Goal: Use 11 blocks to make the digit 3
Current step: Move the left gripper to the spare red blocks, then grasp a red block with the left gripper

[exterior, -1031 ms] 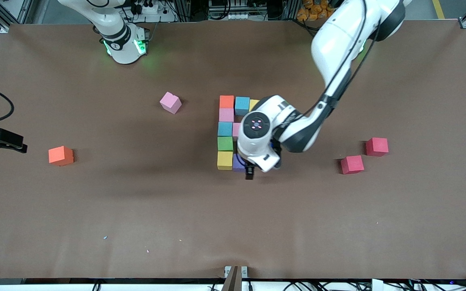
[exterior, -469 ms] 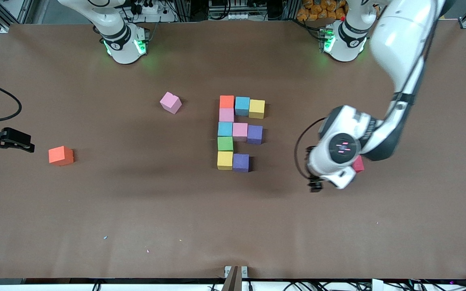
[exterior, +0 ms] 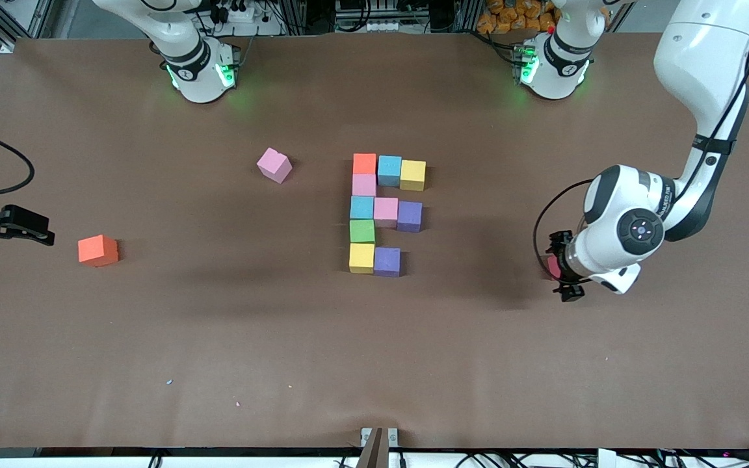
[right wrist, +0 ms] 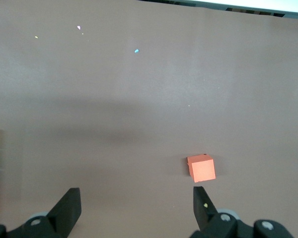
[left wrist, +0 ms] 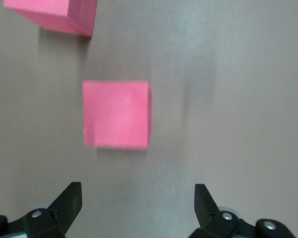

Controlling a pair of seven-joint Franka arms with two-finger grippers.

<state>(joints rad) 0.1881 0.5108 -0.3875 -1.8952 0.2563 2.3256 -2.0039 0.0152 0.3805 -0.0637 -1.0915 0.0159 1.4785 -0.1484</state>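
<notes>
Ten blocks form a figure mid-table: orange [exterior: 364, 163], blue [exterior: 389, 169] and yellow [exterior: 413, 174] in the row farthest from the front camera, purple [exterior: 387, 261] and yellow [exterior: 361, 257] in the nearest. My left gripper [exterior: 560, 268] [left wrist: 136, 193] hangs open over a red block [left wrist: 116, 115], which lies clear of the fingertips. In the front view only a sliver [exterior: 549, 266] of that block shows. A second red block [left wrist: 52, 15] lies close by. My right gripper [exterior: 46, 233] [right wrist: 136, 196] waits open by a loose orange block [exterior: 97, 250] [right wrist: 202, 168].
A loose pink block [exterior: 274, 164] sits tilted between the figure and the right arm's base. The table's brown cover [exterior: 283, 325] carries a few small specks [right wrist: 136, 50] toward the front camera.
My left arm has swung away from the figure to the red blocks at its own end of the table. The purple block it covered now stands uncovered in the figure. The right gripper shifted only slightly.
</notes>
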